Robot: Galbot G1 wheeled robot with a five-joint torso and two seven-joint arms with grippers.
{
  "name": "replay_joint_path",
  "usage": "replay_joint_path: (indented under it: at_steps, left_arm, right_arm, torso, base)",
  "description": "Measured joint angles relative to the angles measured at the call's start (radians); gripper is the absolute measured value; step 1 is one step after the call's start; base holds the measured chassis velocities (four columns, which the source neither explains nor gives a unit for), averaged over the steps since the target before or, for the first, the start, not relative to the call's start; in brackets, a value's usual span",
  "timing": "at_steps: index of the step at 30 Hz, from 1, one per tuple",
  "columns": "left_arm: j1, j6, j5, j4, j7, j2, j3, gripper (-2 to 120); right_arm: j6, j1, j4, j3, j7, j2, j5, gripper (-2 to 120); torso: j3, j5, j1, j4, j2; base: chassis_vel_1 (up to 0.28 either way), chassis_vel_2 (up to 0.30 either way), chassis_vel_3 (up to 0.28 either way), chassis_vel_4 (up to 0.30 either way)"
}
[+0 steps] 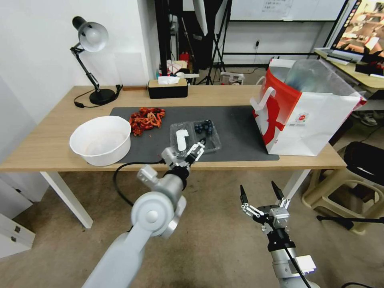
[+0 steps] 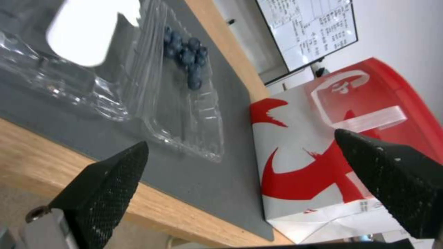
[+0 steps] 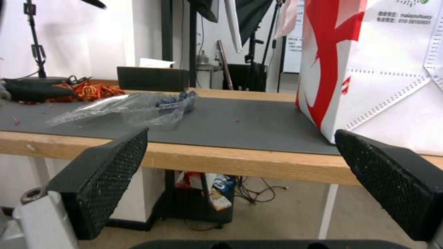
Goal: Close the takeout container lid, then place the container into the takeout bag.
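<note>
You see the takeout container (image 1: 195,136) lying open and flat on the dark mat (image 1: 236,128), near the middle of the wooden table (image 1: 48,140). Its lid (image 1: 181,138), bearing a white sticker, forms the left half; the blueberries (image 1: 204,127) sit in the right half. Your left gripper (image 1: 197,149) hovers at the container's near edge with its fingers spread wide, holding nothing. Your right gripper (image 1: 262,192) hangs below the table's near edge, to the right, also spread wide and empty. The takeout bag (image 1: 304,116) stands upright and open at the mat's right end, well apart from the container.
</note>
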Motion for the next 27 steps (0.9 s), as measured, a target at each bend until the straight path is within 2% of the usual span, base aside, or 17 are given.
replay_joint_path:
  at_steps: [12, 27]
  left_arm:
    - [-0.047, -0.015, 0.042, 0.098, -0.016, -0.059, 0.025, 100]
    - [-0.056, -0.028, 0.058, 0.146, -0.022, -0.061, 0.011, 100]
  right_arm:
    - [0.006, -0.001, -0.008, -0.002, 0.003, 0.002, -0.007, 100]
    - [0.007, 0.016, -0.024, -0.011, 0.008, -0.008, -0.010, 100]
  torso:
    - [0.000, -0.0001, 0.000, 0.0000, 0.000]
    - [0.000, -0.0002, 0.000, 0.0001, 0.000]
  base:
    - [0.000, 0.000, 0.000, 0.000]
    - [0.000, 0.000, 0.000, 0.000]
